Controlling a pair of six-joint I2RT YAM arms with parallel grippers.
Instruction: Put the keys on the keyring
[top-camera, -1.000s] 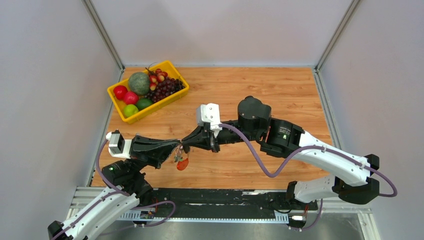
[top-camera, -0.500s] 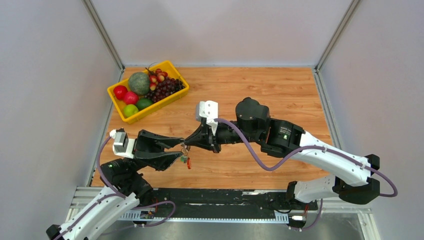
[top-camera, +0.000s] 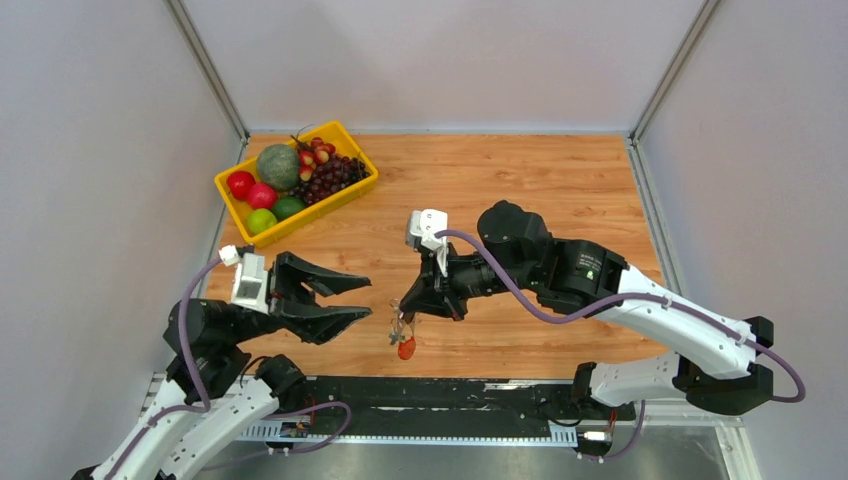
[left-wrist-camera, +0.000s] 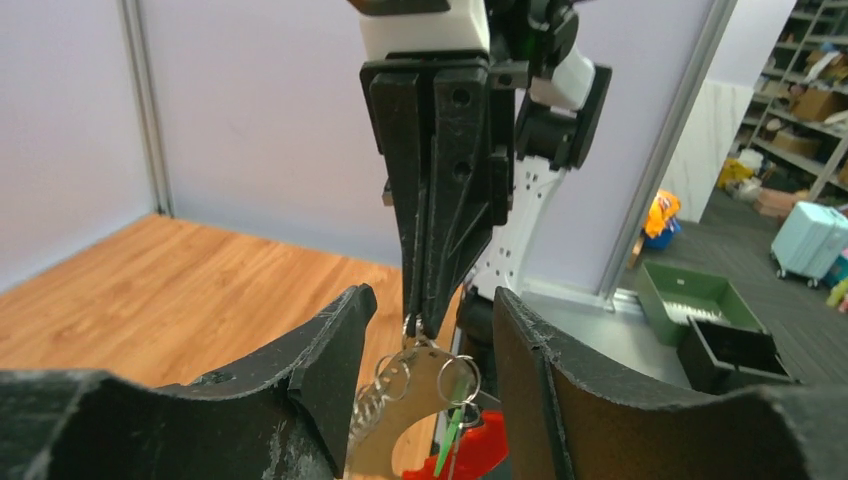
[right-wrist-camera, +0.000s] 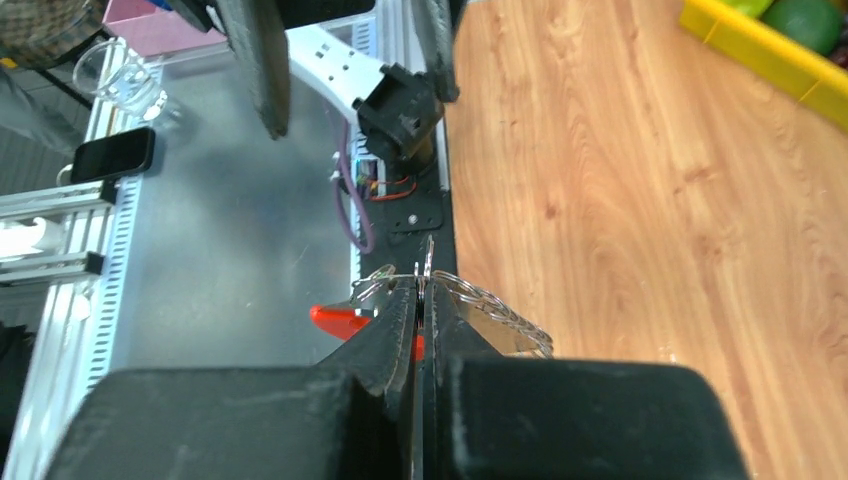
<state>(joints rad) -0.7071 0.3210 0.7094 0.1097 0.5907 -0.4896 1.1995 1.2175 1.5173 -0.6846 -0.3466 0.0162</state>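
Note:
The keyring (top-camera: 402, 335) hangs in the air from my right gripper (top-camera: 408, 309), which is shut on its top ring, just over the table's front edge. The bunch shows a grey serrated fan piece (left-wrist-camera: 385, 405), small rings, a green bit (left-wrist-camera: 450, 440) and a red tag (left-wrist-camera: 480, 450). In the right wrist view the shut fingertips (right-wrist-camera: 400, 300) pinch the ring, with the serrated piece (right-wrist-camera: 495, 312) on the right and the red tag (right-wrist-camera: 335, 318) on the left. My left gripper (top-camera: 368, 298) stands open to the left of the bunch, touching nothing. I cannot make out the keys.
A yellow basket (top-camera: 352, 189) of fruit sits at the back left of the wooden table (top-camera: 560, 190). A black rail (top-camera: 450, 395) runs along the front edge. Grey walls close in the left, back and right sides.
My left gripper has opened and let go of the keyring. My right gripper has carried the hanging bunch right and nearer the front edge.

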